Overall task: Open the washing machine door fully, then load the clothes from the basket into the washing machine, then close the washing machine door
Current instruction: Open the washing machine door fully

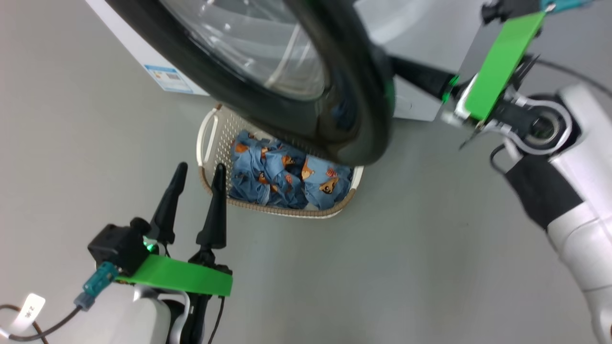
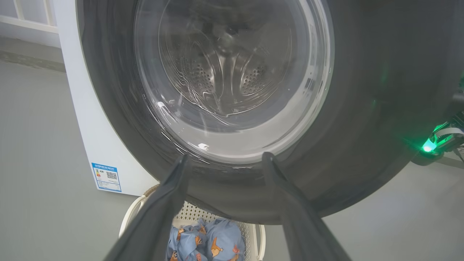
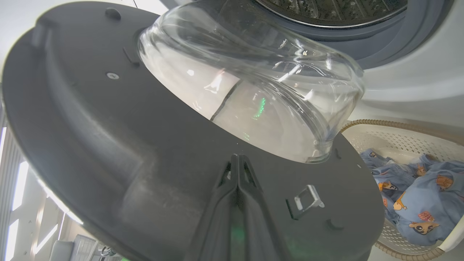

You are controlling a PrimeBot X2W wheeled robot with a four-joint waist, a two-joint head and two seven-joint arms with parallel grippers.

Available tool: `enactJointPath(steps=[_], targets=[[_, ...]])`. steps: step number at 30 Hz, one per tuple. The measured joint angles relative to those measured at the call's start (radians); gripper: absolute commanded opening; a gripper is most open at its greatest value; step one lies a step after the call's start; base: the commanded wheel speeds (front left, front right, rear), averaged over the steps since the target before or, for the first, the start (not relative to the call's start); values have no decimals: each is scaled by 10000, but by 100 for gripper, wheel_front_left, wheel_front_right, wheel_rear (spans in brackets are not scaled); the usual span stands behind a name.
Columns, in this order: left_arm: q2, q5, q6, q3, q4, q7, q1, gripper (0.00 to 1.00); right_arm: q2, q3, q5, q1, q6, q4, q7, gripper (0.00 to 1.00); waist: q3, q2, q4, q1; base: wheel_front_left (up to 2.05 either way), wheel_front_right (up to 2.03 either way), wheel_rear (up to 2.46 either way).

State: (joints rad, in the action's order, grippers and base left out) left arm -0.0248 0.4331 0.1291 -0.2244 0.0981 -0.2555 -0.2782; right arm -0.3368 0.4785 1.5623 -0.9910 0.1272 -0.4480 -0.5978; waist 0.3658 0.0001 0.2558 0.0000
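Observation:
The washing machine door point(image 1: 334, 119), with its black rim and glass bowl, stands partly swung out from the white washing machine point(image 1: 138, 52). My right gripper point(image 1: 400, 66) reaches behind the rim. In the right wrist view it point(image 3: 237, 158) is shut, empty, tips against the door's inner face point(image 3: 108, 152) just below the glass bowl point(image 3: 261, 90). Under the door sits the basket point(image 1: 205, 138) with the clothes point(image 1: 277, 177), blue with orange bears. My left gripper point(image 1: 201, 168) hangs open by the basket's left end. Its wrist view has the gripper point(image 2: 225, 157) facing the door's front point(image 2: 362, 108).
The door overhangs the basket's far side and hides part of it. A blue label point(image 2: 107, 176) marks the machine's lower front corner. The steel drum point(image 3: 326, 7) and grey seal point(image 3: 362, 40) show above the door's inner side. Grey floor point(image 1: 406, 267) spreads all around.

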Motion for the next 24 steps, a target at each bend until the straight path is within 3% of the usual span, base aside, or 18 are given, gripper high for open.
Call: enactJointPath(steps=[24], targets=[[-59, -102, 0, 96, 4, 0, 593, 100, 997, 1409, -2, 1567, 0, 1231, -522, 0, -928, 0, 276, 0, 0, 0, 0]])
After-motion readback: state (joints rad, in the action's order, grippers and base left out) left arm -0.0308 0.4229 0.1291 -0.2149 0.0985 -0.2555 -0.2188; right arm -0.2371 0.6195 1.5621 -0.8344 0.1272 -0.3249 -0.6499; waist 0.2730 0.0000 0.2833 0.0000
